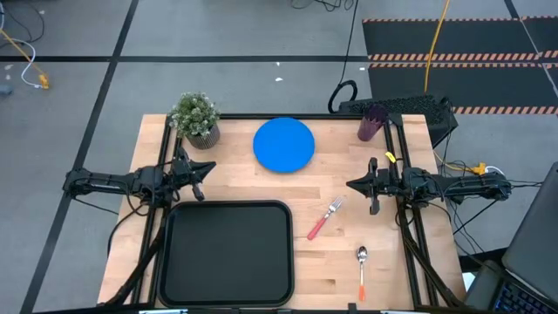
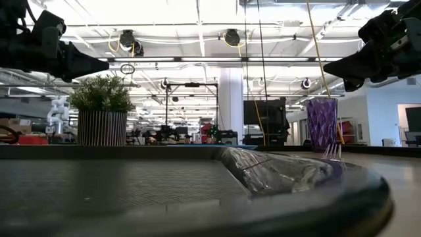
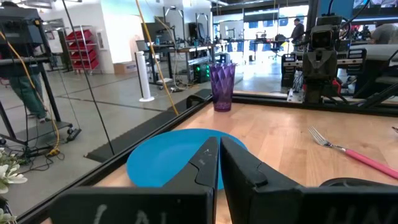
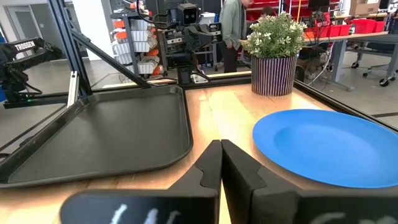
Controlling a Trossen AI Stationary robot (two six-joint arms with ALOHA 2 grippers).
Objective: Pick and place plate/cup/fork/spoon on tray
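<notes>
The blue plate (image 1: pixel 284 144) lies flat at the table's far middle. The purple cup (image 1: pixel 370 126) stands upright at the far right. The red-pink-handled fork (image 1: pixel 323 220) lies right of the black tray (image 1: pixel 228 253), which sits at the near left. The orange-handled spoon (image 1: pixel 362 270) lies near the front edge. My left gripper (image 1: pixel 206 170) is shut and empty, above the table near the tray's far left corner. My right gripper (image 1: pixel 353 185) is shut and empty, above the table right of the fork.
A potted green plant (image 1: pixel 196 118) stands at the far left corner. Black frame rails run along the table's left and right sides (image 1: pixel 410 227). People and equipment show in the room beyond the table.
</notes>
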